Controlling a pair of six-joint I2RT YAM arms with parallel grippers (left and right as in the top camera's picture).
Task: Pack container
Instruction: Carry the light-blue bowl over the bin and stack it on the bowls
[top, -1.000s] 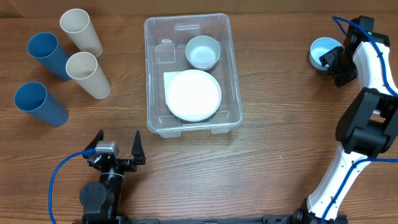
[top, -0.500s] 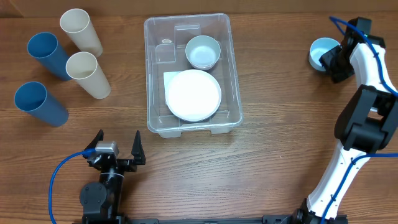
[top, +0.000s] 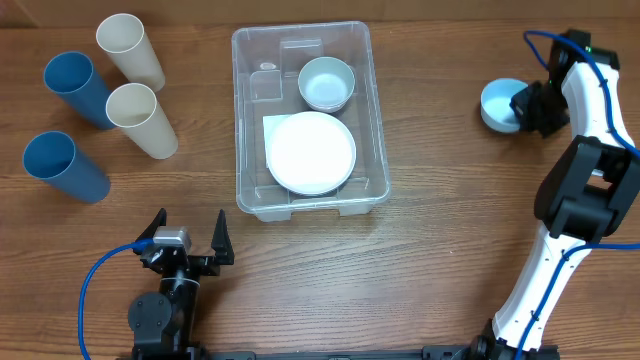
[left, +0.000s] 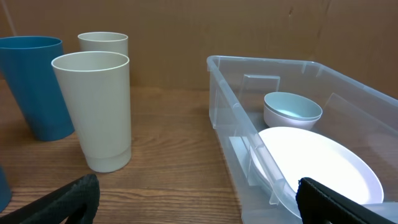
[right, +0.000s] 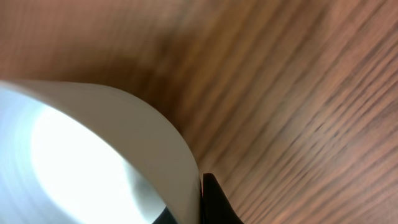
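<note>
The clear container stands at the table's middle, holding a white plate and a pale bowl. At the far right my right gripper is shut on the rim of a light blue bowl. In the right wrist view that bowl's wall fills the left side, with a black finger pressed against its outside; the view is blurred. My left gripper rests open near the front edge, below the container's left corner. In the left wrist view the container's wall and the plate show.
Two blue cups and two cream cups stand at the back left. A cream cup is close ahead in the left wrist view. The right arm's white links run down the right side.
My right gripper has shut on the blue bowl's rim and carried the bowl a little to the left, toward the container. The left arm has not moved.
</note>
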